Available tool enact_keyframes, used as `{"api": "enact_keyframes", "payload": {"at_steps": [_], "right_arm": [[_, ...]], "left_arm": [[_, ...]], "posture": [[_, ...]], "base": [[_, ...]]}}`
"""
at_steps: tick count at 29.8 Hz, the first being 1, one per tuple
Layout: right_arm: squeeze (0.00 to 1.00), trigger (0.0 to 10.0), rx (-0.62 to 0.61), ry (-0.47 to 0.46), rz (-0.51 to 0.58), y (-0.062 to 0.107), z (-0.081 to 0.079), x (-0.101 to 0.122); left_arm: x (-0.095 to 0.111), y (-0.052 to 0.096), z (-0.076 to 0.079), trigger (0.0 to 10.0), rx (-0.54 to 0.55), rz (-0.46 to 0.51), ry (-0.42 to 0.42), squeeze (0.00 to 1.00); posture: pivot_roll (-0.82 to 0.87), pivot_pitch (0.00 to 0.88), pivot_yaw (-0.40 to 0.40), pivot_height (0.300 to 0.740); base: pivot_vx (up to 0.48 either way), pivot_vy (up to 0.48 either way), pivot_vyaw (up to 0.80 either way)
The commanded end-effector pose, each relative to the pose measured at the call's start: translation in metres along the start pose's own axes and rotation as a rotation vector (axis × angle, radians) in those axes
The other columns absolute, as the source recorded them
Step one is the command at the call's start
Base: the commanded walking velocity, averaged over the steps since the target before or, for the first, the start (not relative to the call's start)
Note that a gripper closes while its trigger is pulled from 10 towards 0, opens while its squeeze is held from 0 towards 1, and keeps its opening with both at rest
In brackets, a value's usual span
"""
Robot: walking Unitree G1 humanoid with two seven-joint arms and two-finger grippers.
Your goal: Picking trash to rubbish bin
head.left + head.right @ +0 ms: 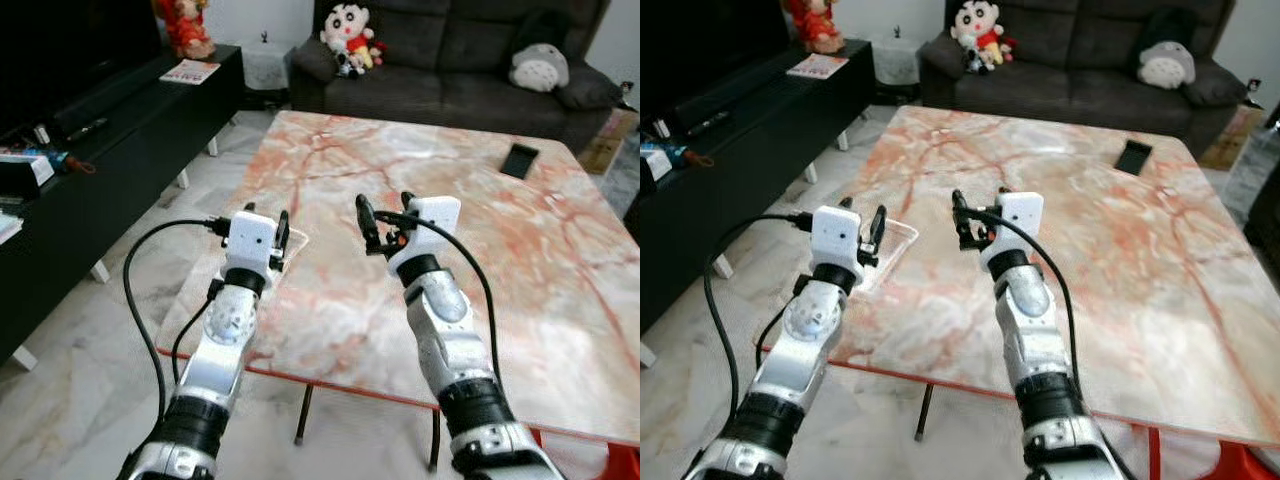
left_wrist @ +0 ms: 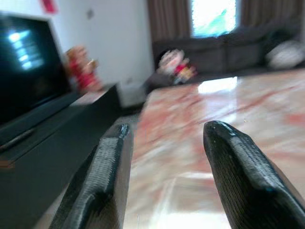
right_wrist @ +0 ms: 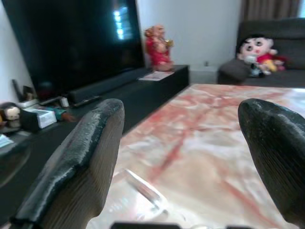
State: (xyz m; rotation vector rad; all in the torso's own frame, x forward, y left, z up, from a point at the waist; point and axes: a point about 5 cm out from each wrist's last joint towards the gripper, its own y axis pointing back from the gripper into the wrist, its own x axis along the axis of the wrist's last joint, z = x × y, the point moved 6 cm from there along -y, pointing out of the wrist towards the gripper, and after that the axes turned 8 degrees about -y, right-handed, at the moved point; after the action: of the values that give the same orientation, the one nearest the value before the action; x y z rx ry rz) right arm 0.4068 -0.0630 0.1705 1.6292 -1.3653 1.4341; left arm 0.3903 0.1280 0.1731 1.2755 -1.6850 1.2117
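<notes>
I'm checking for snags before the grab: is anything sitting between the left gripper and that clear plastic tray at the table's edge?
Nothing visible does. The left gripper, fingers open, hovers well above the level of the clear plastic tray on the marble table, with bare space between them.

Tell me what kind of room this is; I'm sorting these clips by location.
Most likely a home living room: a dark grey fabric sofa with plush toys, a low black TV cabinet under a large black television screen, and a pink-veined marble table in the middle.
</notes>
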Motion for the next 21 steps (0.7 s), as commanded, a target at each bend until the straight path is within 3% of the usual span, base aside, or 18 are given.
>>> {"api": "enact_keyframes", "payload": {"at_steps": [1, 4, 7, 15, 16, 21], "right_arm": [[0.00, 10.0, -0.035, 0.007, 0.003, 0.002, 0.014, 0.004], [0.00, 10.0, -0.036, 0.012, 0.001, 0.001, 0.015, 0.004], [0.00, 10.0, -0.032, 0.010, -0.001, 0.001, 0.014, 0.003], [0.00, 10.0, -0.023, 0.007, -0.003, 0.000, 0.010, 0.003], [0.00, 10.0, -0.023, 0.006, -0.006, 0.000, 0.010, 0.002], [0.00, 10.0, -0.019, 0.005, -0.009, 0.000, 0.009, 0.001]], "left_arm": [[0.011, -0.003, 0.009, 10.0, -0.015, 0.025, 0.018, 0.00], [0.007, -0.002, 0.009, 10.0, -0.021, 0.008, 0.015, 0.00], [0.004, 0.000, 0.017, 10.0, -0.069, -0.003, 0.030, 0.00], [-0.008, 0.005, 0.019, 10.0, -0.081, -0.064, 0.041, 0.00], [-0.021, 0.007, 0.026, 10.0, -0.124, -0.130, 0.037, 0.00], [-0.042, 0.011, 0.038, 10.0, -0.207, -0.235, 0.013, 0.00]], "posture": [[0.03, 0.030, -0.081, 0.740], [0.03, 0.034, -0.082, 0.740], [0.03, 0.036, -0.082, 0.740], [0.03, 0.052, -0.081, 0.740], [0.04, 0.057, -0.081, 0.740], [0.04, 0.061, -0.081, 0.740]], "base": [[0.416, 0.000, 0.00], [0.409, 0.000, 0.00], [0.000, 0.000, 0.00], [0.000, 0.000, 0.00], [0.000, 0.000, 0.00], [0.000, 0.000, 0.00]]}}
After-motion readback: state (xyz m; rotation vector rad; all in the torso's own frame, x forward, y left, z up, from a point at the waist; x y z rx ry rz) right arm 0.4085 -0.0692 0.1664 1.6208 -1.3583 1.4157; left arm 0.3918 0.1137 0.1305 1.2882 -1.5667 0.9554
